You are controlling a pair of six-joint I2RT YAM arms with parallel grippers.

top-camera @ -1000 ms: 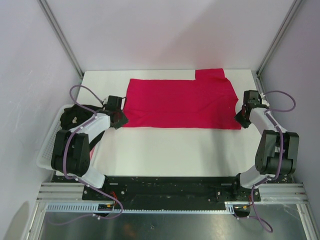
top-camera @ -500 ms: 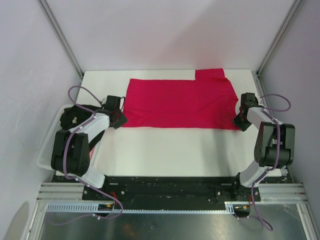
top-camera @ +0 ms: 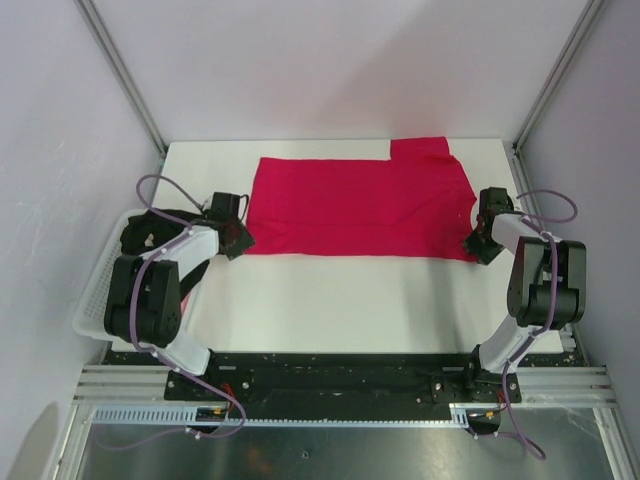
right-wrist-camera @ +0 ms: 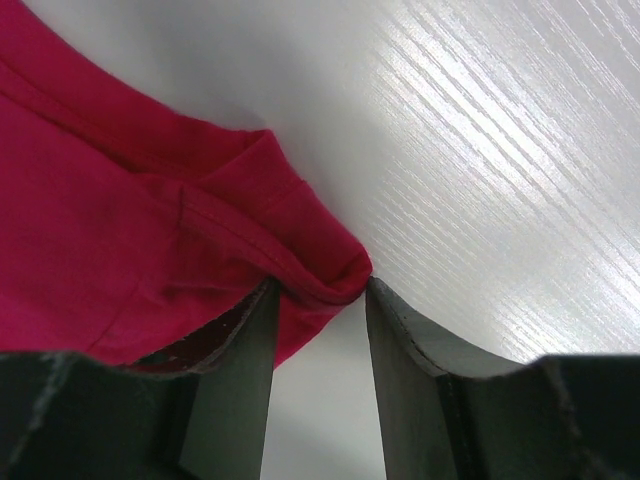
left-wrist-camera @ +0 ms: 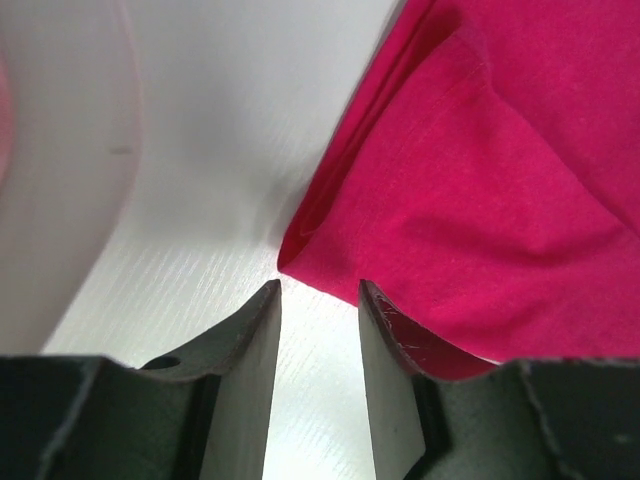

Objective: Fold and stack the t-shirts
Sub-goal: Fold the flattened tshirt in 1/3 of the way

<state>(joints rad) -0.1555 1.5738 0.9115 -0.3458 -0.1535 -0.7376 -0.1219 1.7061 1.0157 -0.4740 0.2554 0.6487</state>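
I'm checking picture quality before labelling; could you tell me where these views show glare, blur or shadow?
Top external view: even light, the crimson-red cloth t-shirt crisp on the white table. Left wrist view: far left washed out and blurred, shirt corner sharp. Right wrist view: glare streaks the table's grain at upper right; a soft shadow edges the shirt.

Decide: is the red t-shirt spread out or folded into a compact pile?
Spread out: the red t-shirt lies flat and wide across the table, one sleeve sticking out, layers doubled at one corner.
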